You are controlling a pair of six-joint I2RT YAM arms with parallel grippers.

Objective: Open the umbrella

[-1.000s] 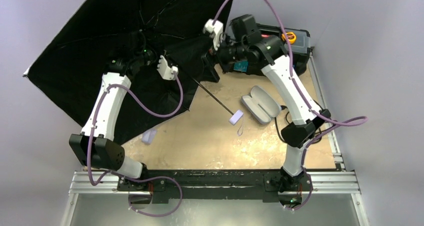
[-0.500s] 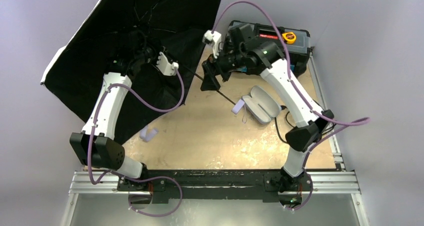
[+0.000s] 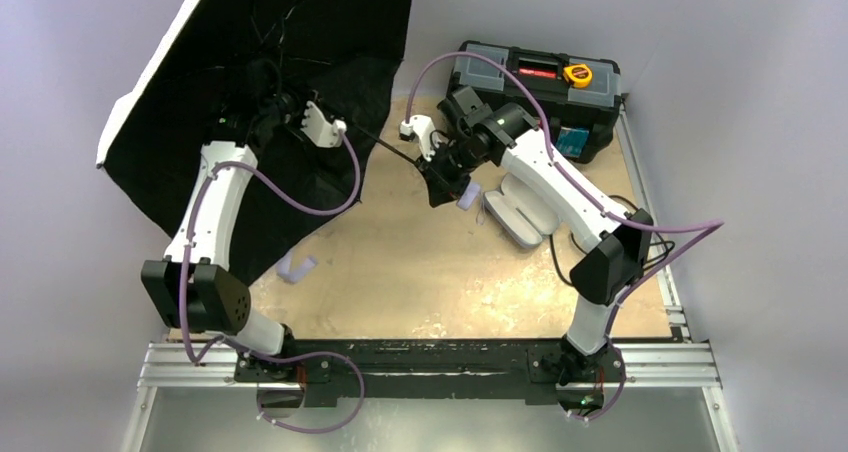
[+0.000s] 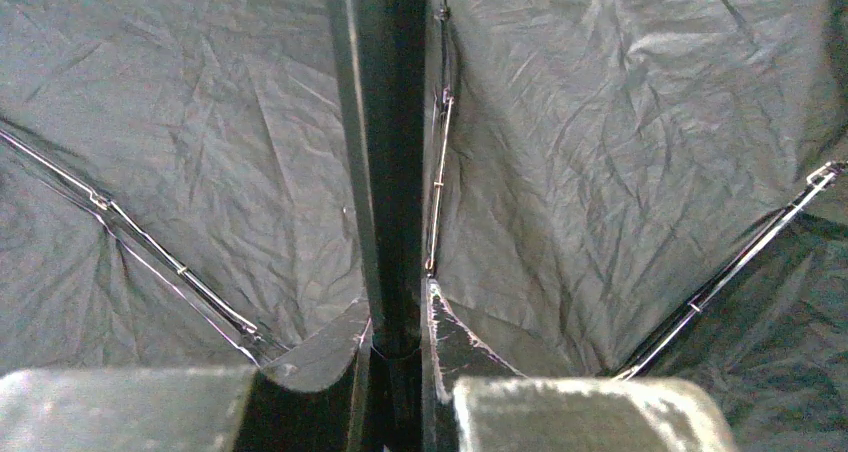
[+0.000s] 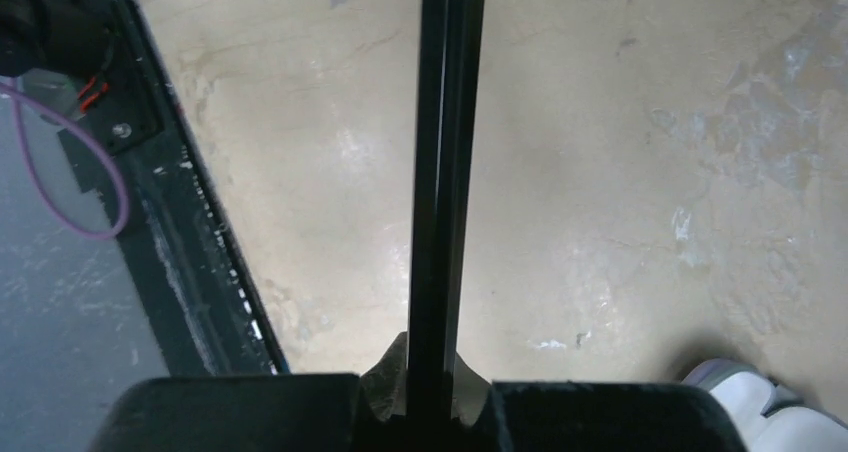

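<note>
Left gripper [image 4: 395, 367] clamped tight on the umbrella [image 3: 300, 32] shaft [image 4: 385, 122], inside the spread black fabric. The fabric tilts up and overhangs the table [image 3: 430, 272] left edge, close to the wall [image 3: 60, 222]. Right gripper [image 5: 437, 377] pinches the shaft lower down, near the handle [image 3: 468, 198]. Case [image 3: 525, 210] sits just right of it, contents unclear. Toolbox [image 3: 540, 92] back right, lid down, 1 tape measure [image 3: 577, 73] on top.

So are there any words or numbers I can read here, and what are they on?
Nothing here can be read.
Red strip on the toolbox lid: too blurred to read.
Blue label on the toolbox front: too small to read.
On the umbrella: no writing shows.
</note>
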